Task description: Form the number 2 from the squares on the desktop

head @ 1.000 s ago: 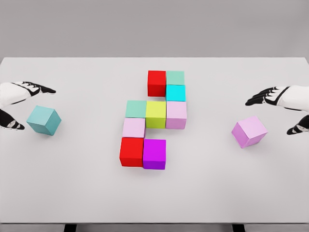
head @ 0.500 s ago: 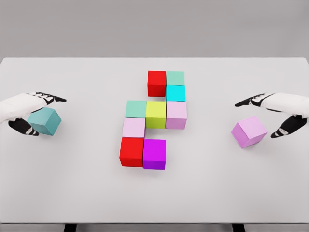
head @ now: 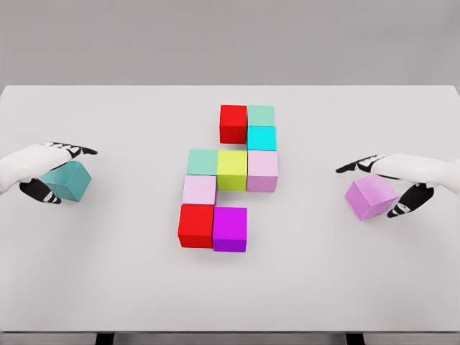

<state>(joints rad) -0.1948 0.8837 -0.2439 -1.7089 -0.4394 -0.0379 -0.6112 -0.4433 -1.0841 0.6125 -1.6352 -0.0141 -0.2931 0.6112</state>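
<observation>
Several coloured cubes sit joined at the table's middle: a red cube (head: 233, 123), a mint cube (head: 261, 116), a cyan cube (head: 261, 138), a pale pink cube (head: 262, 171), a yellow-green cube (head: 232, 170), another mint cube (head: 203, 162), a pale pink one (head: 199, 190), a second red one (head: 195, 226) and a magenta cube (head: 230, 228). My left hand (head: 70, 175) straddles a loose teal cube (head: 70, 182), fingers stretched over its far side, thumb at its left. My right hand (head: 365, 191) brackets a loose lilac cube (head: 370, 196), fingers behind it, thumb at its right.
The white table (head: 230, 287) runs the width of the view, with its front edge near the bottom. Bare surface lies between each loose cube and the central group.
Both hands have come down and inward around their cubes. The right hand moved left so the lilac cube now sits between thumb and fingers. The cubes have barely shifted.
</observation>
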